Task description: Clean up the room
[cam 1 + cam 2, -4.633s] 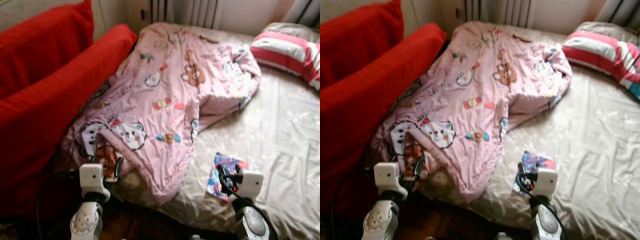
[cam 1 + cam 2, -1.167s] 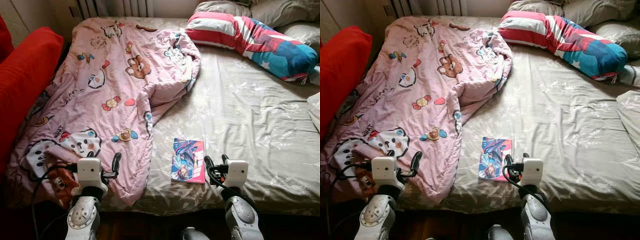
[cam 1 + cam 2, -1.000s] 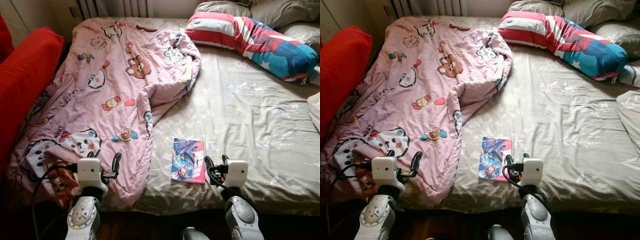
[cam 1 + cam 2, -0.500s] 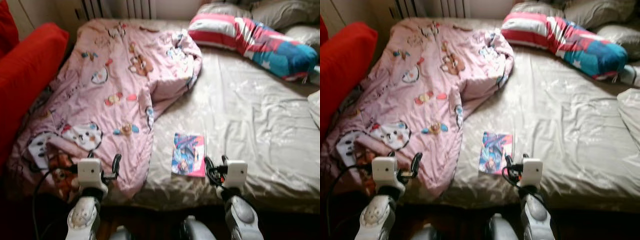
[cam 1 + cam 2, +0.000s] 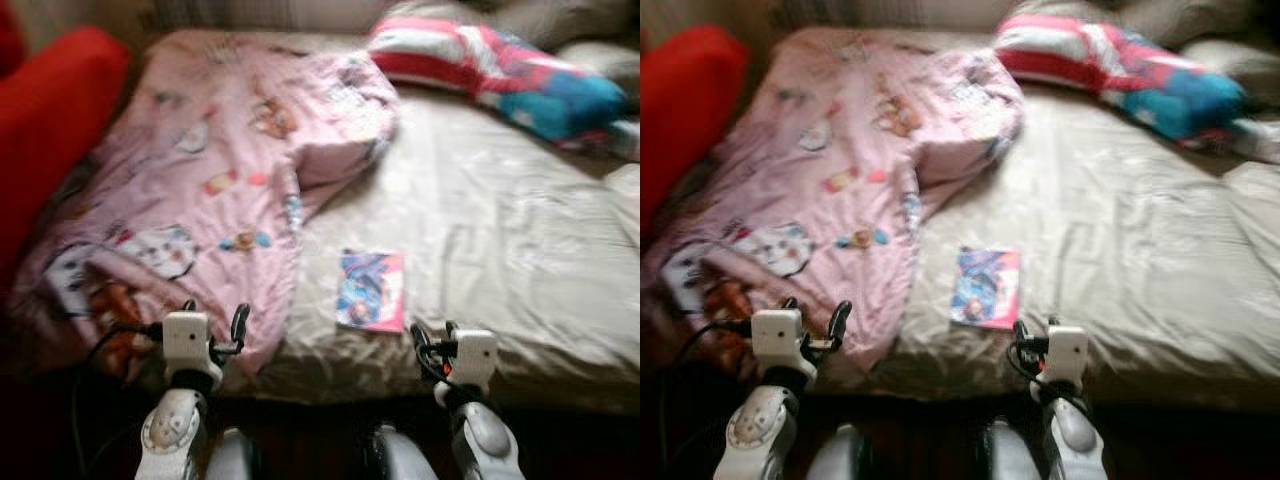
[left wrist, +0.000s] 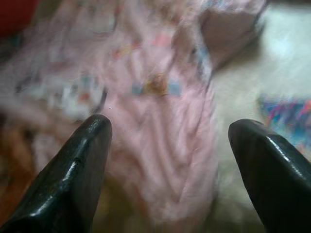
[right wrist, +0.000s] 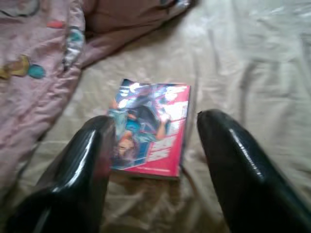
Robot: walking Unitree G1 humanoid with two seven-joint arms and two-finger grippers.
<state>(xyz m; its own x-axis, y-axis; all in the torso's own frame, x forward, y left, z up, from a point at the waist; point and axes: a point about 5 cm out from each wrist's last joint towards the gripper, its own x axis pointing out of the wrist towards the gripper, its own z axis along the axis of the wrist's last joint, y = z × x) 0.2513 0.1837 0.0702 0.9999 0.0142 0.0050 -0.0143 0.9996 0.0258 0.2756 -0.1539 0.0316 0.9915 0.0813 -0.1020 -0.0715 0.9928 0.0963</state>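
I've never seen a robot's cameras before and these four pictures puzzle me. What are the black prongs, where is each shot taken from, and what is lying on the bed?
The two wide pictures come from the robot's head, looking down at a bed with a beige sheet. The silver arms end in the left gripper and right gripper. The two close pictures come from wrist cameras; the black prongs are each gripper's fingers, open and holding nothing. On the bed lie a pink cartoon-print quilt, a colourful thin book and a red, white and blue striped pillow.
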